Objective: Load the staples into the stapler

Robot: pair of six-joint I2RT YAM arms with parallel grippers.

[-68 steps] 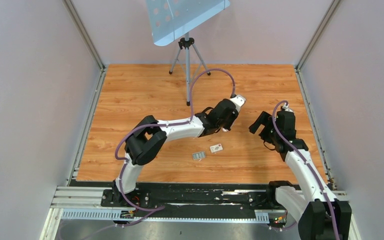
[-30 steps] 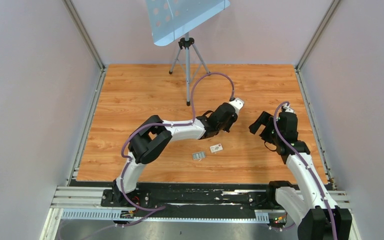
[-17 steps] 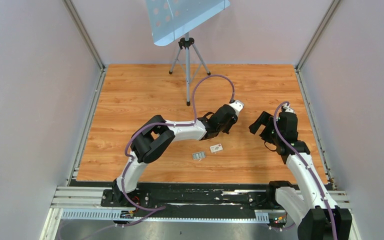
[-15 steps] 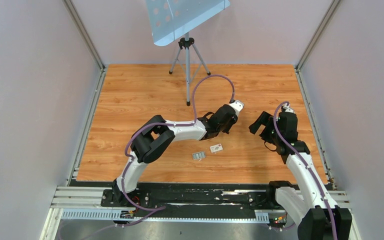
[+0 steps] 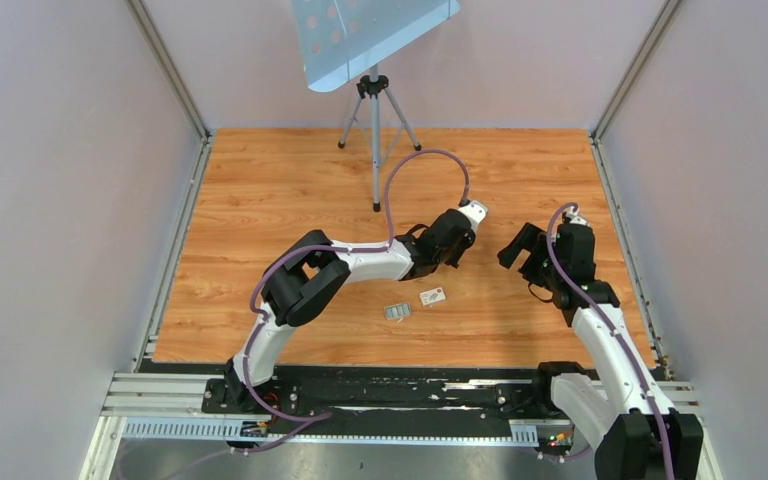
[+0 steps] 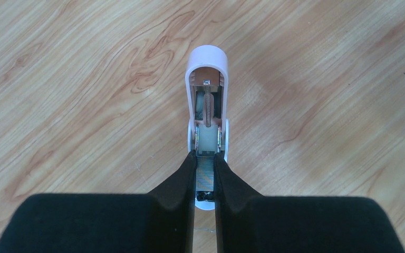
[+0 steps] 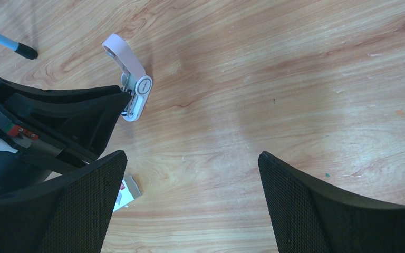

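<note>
Pale pink stapler (image 6: pixel 206 63), lid swung open, sits below a strip of staples held in the left tool (image 6: pixel 205 158), near the middle of the wooden desk (image 5: pixel 260 180). The right tool (image 7: pixel 191 158) hangs just beside it, fingers spread wide, holding nothing. A small greyish block (image 5: pixel 397 312) lies nearer the arm bases.

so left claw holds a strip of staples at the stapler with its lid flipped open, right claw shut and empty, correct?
No: the right claw is wide open, not shut, per the right wrist view. The rest stands: left claw holds a strip of staples, the stapler's lid flipped open; the right is empty.
</note>
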